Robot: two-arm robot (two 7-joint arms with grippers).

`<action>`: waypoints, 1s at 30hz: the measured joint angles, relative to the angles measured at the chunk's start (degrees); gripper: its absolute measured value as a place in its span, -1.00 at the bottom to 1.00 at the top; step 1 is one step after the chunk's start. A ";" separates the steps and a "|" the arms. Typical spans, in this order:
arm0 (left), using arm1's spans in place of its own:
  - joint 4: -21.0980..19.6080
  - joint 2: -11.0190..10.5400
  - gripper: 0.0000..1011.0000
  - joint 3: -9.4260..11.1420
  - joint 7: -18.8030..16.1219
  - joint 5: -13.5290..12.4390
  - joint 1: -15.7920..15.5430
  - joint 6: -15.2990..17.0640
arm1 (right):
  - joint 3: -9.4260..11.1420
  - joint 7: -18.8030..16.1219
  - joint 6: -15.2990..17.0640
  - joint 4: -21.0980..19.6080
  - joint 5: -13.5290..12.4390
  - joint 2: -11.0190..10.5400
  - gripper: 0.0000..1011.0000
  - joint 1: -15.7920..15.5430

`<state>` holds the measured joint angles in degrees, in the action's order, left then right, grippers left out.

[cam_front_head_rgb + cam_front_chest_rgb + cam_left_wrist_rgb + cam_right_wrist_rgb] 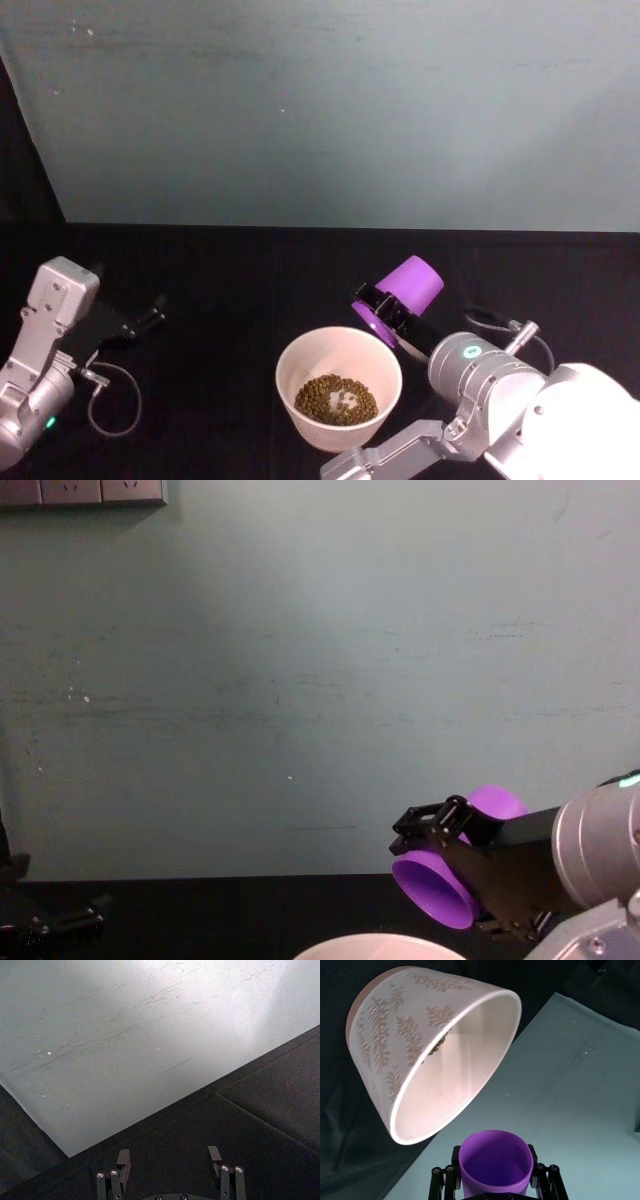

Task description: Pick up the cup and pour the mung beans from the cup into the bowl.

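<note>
The purple cup [405, 290] hangs tipped on its side just above the far right rim of the white bowl [328, 349], mouth facing down toward the bowl. My right gripper [385, 308] is shut on the cup, one finger on each side. In the right wrist view the cup [495, 1162] looks empty inside, and the bowl [385, 1030] has a leaf pattern on its outer wall. A heap of mung beans [336, 398] lies in the bowl's bottom. From the chest view the cup [452, 878] hangs over the bowl's rim [375, 944]. My left gripper [169, 1160] is open and idle at the far left [150, 320].
The table is covered in black cloth [220, 300], and a pale teal wall [330, 110] stands close behind it. A loose cable [115, 400] loops beside my left arm. Bare cloth lies between the left gripper and the bowl.
</note>
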<state>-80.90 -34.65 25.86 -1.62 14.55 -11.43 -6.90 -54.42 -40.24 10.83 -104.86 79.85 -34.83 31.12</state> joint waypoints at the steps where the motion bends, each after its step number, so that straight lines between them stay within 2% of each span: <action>1: 0.00 0.00 0.99 0.00 0.00 0.00 0.00 0.00 | -0.12 -0.08 -0.07 0.00 0.43 0.02 0.48 0.03; 8: 0.00 0.00 0.98 0.00 0.00 0.00 0.00 0.00 | -0.53 -0.57 -0.69 -0.01 3.37 0.30 0.48 -0.17; 14: 0.00 0.00 0.98 0.00 0.00 0.00 0.00 0.00 | 0.08 -0.91 -0.64 -0.27 4.07 0.48 0.48 -0.96; 17: 0.00 0.00 0.98 0.00 0.00 0.00 0.00 0.00 | 1.38 -0.87 -0.04 -0.60 3.14 0.60 0.48 -2.04; 24: 0.00 0.00 0.98 0.00 0.00 0.00 0.00 0.00 | 7.68 2.95 2.20 -2.07 -4.59 0.52 0.48 -6.39; 25: 0.00 0.00 0.98 0.00 0.00 0.00 0.00 0.00 | 9.61 4.41 2.58 -2.37 -7.17 0.50 0.48 -7.70; 26: 0.00 0.00 0.98 0.00 0.00 0.00 0.00 0.00 | 10.55 5.15 2.66 -2.49 -8.57 0.49 0.48 -8.32; 27: 0.00 0.00 0.98 0.00 0.00 0.00 0.00 0.00 | 12.61 6.59 2.73 -2.67 -11.45 0.53 0.48 -9.63; 29: 0.00 0.00 0.98 0.00 0.00 -0.01 0.00 0.00 | 14.62 7.96 2.70 -2.80 -14.32 0.65 0.48 -10.86; 30: 0.00 0.00 0.99 0.00 0.00 0.00 0.00 0.00 | 16.63 9.34 2.55 -2.82 -17.25 0.89 0.48 -12.05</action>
<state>-80.90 -34.65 25.86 -1.62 14.55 -11.43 -6.90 -37.79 -30.90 13.38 -107.68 62.60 -33.94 19.08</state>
